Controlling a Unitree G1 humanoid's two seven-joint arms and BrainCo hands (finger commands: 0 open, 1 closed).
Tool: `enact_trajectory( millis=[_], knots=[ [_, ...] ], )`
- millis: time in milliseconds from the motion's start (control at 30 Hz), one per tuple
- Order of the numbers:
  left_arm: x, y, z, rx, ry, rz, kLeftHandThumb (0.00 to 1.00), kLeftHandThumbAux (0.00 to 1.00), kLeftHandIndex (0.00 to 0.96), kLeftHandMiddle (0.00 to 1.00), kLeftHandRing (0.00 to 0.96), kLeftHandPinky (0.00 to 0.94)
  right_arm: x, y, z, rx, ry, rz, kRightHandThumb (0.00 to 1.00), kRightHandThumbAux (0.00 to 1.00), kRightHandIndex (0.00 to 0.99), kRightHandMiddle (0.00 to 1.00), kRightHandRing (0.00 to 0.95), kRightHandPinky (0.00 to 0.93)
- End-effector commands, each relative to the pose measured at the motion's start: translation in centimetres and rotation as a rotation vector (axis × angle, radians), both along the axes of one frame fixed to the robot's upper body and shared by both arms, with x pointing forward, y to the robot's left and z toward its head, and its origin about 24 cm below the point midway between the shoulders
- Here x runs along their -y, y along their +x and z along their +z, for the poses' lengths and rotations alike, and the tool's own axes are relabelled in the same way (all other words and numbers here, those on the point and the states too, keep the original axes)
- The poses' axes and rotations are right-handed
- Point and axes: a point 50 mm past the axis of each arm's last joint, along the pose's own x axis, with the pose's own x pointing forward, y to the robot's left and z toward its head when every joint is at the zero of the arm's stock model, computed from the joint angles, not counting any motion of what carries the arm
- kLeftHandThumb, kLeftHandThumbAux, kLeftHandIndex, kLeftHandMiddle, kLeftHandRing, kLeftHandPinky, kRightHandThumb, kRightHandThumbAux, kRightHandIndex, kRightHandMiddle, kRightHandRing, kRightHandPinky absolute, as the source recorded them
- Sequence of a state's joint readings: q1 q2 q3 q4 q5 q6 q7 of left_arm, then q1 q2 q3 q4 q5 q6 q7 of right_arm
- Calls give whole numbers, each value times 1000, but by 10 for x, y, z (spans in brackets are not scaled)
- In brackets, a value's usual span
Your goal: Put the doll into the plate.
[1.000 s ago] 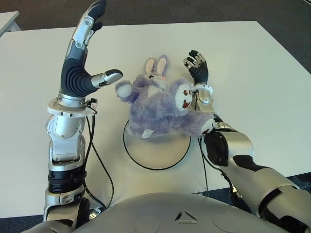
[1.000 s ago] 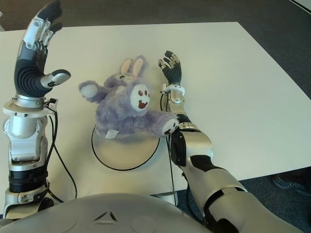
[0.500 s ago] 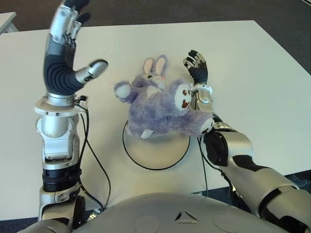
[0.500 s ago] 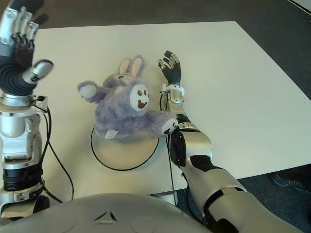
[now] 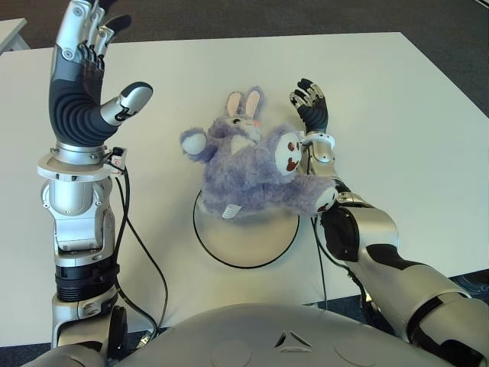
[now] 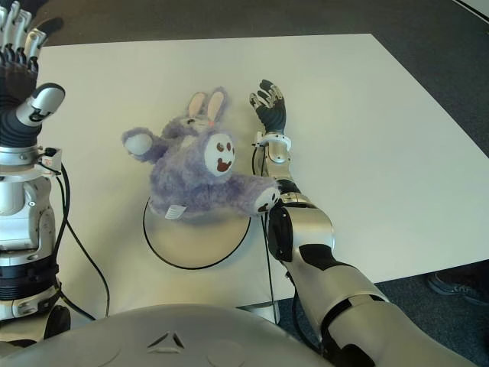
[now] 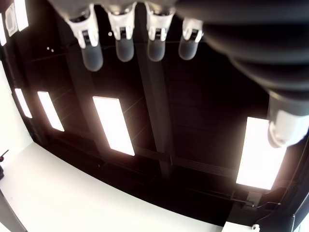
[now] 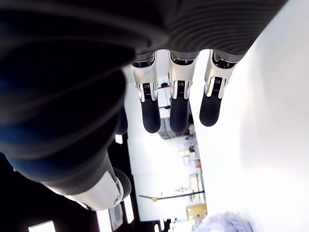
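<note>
The doll, a fluffy purple rabbit with pink ears, lies on its side over the far half of the plate, a white disc with a black rim. No hand holds it. My left hand is raised high to the doll's left, clear of it, fingers spread against the ceiling in the left wrist view. Just right of the doll's head, my right hand shows low over the table with fingers partly curled but open. A bit of purple fur shows in the right wrist view.
The white table stretches wide to the right and behind the doll. A black cable hangs from my left forearm down over the table's near edge. Dark floor lies beyond the table's edges.
My left hand has swung further left, away from the doll, staying raised and open. The doll, the plate and my right hand have not moved.
</note>
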State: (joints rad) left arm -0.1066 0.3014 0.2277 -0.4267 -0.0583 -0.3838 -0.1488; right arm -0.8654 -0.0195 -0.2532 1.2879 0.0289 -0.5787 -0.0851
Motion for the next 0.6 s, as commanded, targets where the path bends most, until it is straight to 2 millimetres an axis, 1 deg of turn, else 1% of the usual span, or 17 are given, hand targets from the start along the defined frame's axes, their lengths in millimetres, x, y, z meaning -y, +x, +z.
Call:
enact_trajectory(
  millis=[33, 600],
  knots=[
    [-1, 1, 1, 0, 16, 9, 164, 458, 0, 0, 0, 47, 0, -5, -11, -38, 6, 1, 502, 815, 188, 183, 162, 188],
    [0, -2, 2, 1, 16, 9, 164, 458, 0, 0, 0, 47, 0, -5, -11, -34, 6, 1, 502, 815, 188, 183, 162, 188]
  ],
)
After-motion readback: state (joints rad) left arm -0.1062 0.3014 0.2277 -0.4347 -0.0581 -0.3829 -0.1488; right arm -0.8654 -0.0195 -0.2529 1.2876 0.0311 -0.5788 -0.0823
